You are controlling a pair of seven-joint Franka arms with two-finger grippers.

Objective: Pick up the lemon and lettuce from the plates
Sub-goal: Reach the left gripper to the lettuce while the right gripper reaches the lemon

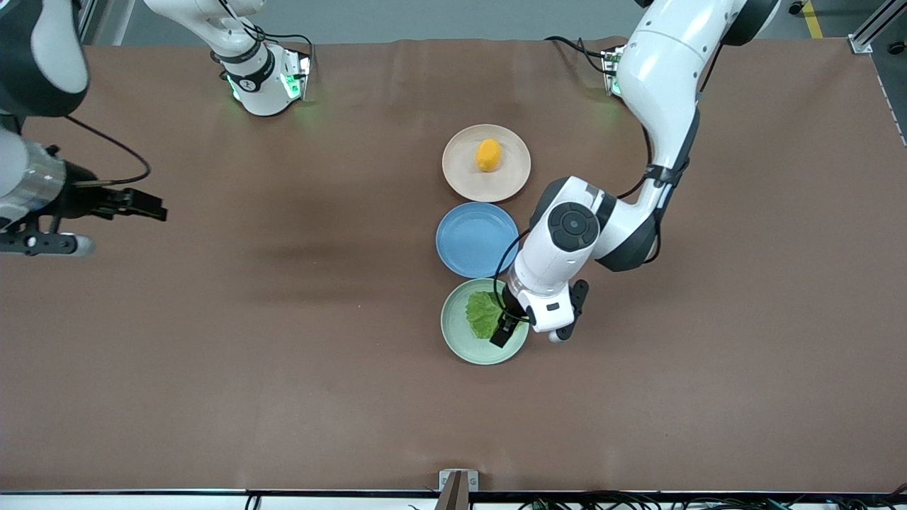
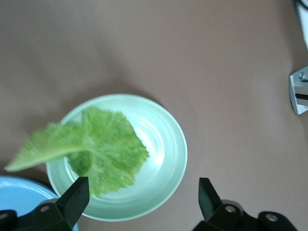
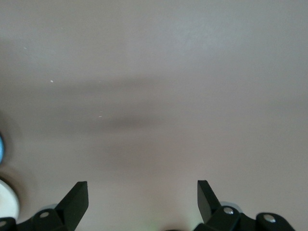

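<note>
Three plates are lined up mid-table: the beige plate (image 1: 486,163) farthest from the front camera, carrying the lemon (image 1: 488,154), its long axis running roughly along the line of plates; the blue plate (image 1: 477,239); then the green plate (image 1: 485,321) nearest, holding the lettuce (image 1: 484,314), whose stalk tip is seen overhanging the rim toward the blue plate. The left gripper (image 1: 507,326), fingers spread, is held over the green plate. The right gripper (image 1: 145,205), also spread, moves over bare table (image 1: 283,389) at its own end
</note>
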